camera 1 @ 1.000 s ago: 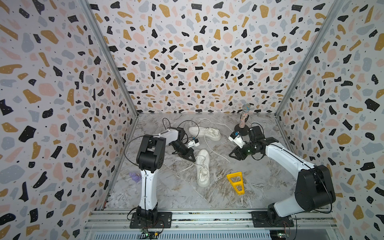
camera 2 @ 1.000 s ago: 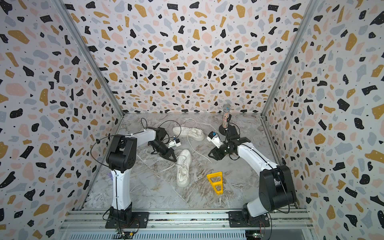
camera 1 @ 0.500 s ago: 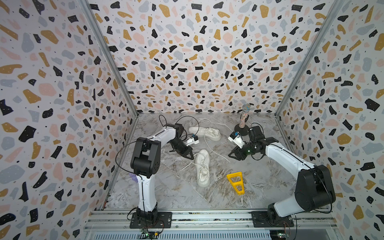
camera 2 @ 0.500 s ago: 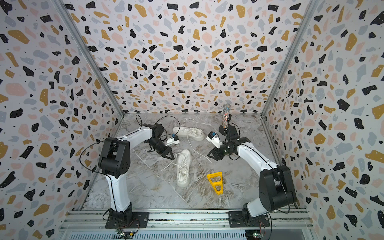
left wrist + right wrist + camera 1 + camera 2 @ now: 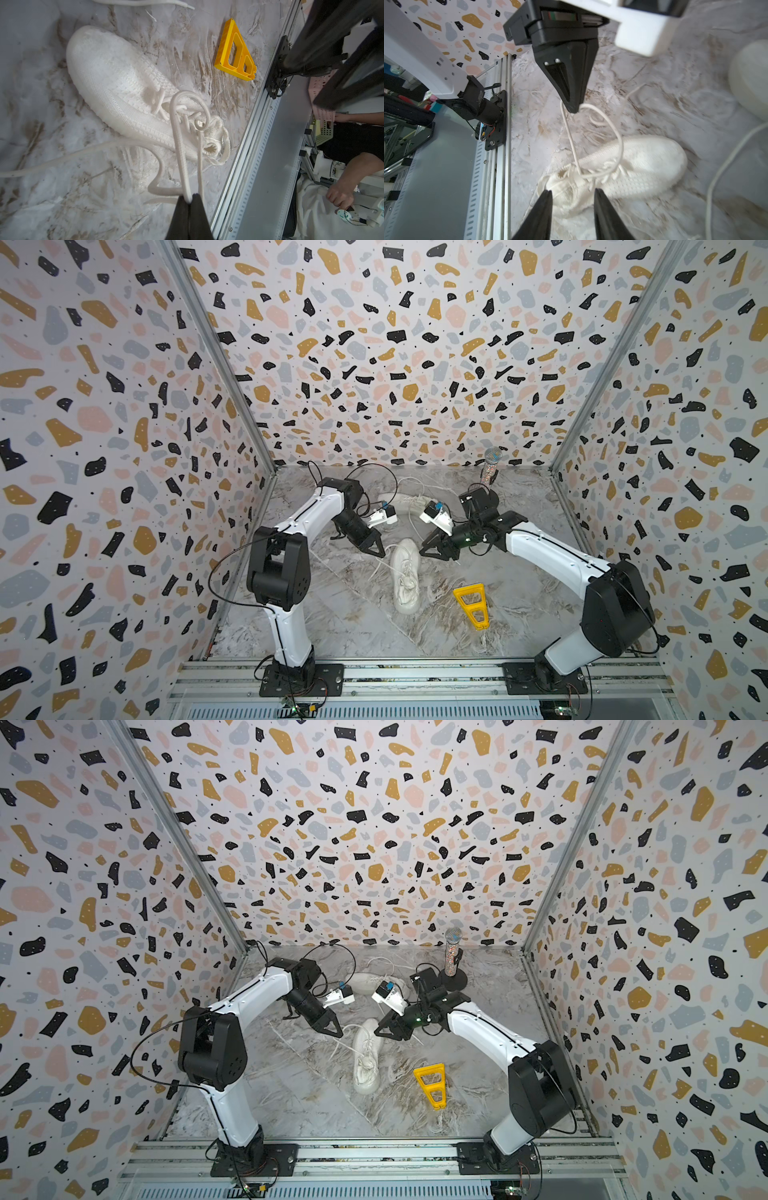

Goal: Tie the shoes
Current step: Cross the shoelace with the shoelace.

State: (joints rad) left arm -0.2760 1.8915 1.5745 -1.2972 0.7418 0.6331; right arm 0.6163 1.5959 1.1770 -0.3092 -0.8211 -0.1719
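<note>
The shoes (image 5: 405,576) sit on the desk (image 5: 353,626), one mid-desk and its mate (image 5: 405,502) farther back. The left end effector (image 5: 189,200) pinches the near one's lace loop (image 5: 178,145). The right end effector (image 5: 572,190) has its jaws apart beside the near shoe's toe, so a hard tug could collapse the loop or drag the shoe.
</note>
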